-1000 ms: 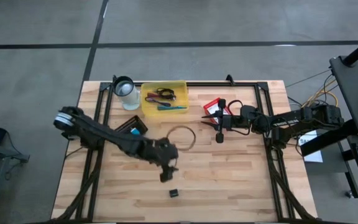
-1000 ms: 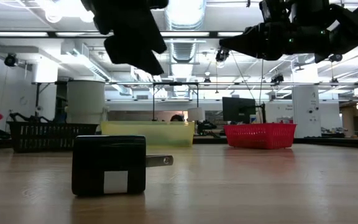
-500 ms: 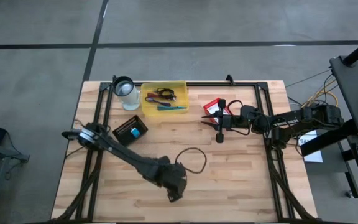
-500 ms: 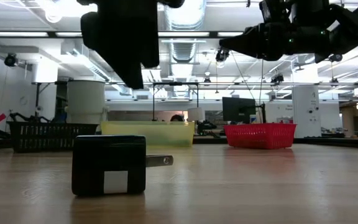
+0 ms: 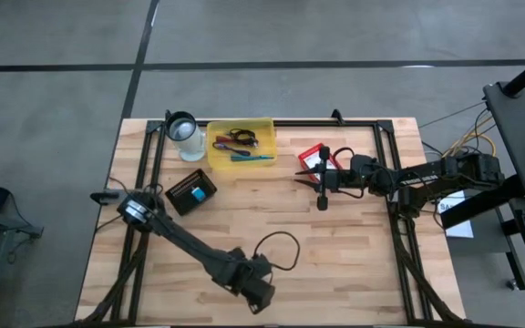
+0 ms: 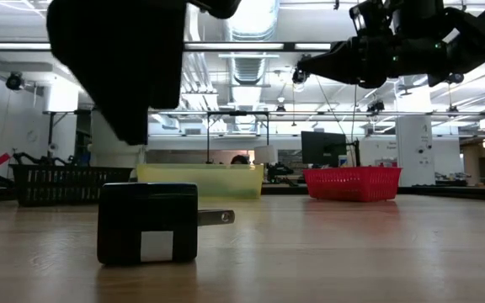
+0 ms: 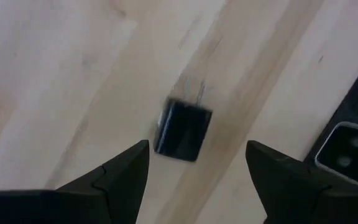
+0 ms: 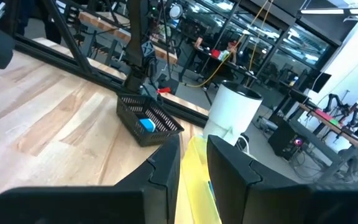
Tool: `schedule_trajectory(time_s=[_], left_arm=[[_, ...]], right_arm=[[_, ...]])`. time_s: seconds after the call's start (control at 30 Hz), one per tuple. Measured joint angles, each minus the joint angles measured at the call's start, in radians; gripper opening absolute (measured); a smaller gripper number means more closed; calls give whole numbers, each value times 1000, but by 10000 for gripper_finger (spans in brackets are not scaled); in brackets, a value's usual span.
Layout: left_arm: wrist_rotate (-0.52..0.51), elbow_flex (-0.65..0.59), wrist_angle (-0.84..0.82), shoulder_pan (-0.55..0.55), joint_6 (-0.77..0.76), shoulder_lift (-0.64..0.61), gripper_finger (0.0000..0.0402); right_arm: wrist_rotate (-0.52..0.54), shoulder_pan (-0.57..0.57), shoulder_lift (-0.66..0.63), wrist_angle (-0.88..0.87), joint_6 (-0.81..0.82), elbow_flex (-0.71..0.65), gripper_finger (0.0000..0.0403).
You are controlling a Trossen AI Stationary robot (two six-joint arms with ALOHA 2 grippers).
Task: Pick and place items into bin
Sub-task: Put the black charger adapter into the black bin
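Observation:
The small black cube (image 7: 183, 129), a plug block with two prongs (image 6: 215, 217), lies on its side on the wooden table near the near edge. My left gripper (image 7: 197, 146) hangs open above it, fingers pointing down and apart from it on either side. In the high view my left gripper (image 5: 261, 296) hides the cube. The low view shows the cube (image 6: 147, 223) under my left gripper (image 6: 116, 76). The yellow bin (image 5: 241, 144) holds pens and a dark cable. My right gripper (image 5: 299, 172) waits in the air by the red basket, with a narrow gap between its fingers (image 8: 192, 140).
A black mesh basket (image 5: 191, 192) with a blue piece stands left of centre. A white cylinder (image 5: 186, 135) is beside the bin, and a red basket (image 5: 313, 157) stands right of it. A thin black cable loop (image 5: 279, 251) shows beside my left wrist.
My left gripper has travelled from mid-table toward the near edge, and now hangs over the black cube and closer to the low camera. The cable loop at its wrist came along. The cube has stayed put.

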Motion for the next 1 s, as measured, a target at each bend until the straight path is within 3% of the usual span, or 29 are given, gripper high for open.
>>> schedule_trajectory(time_s=[0.8, 1.0], left_arm=[[1, -54, 30, 1, 208, 18, 251], [2, -96, 100, 3, 268, 24, 251]], right_arm=[[0, 0, 0, 4, -18, 0, 68], [0, 0, 0, 5, -22, 0, 68]])
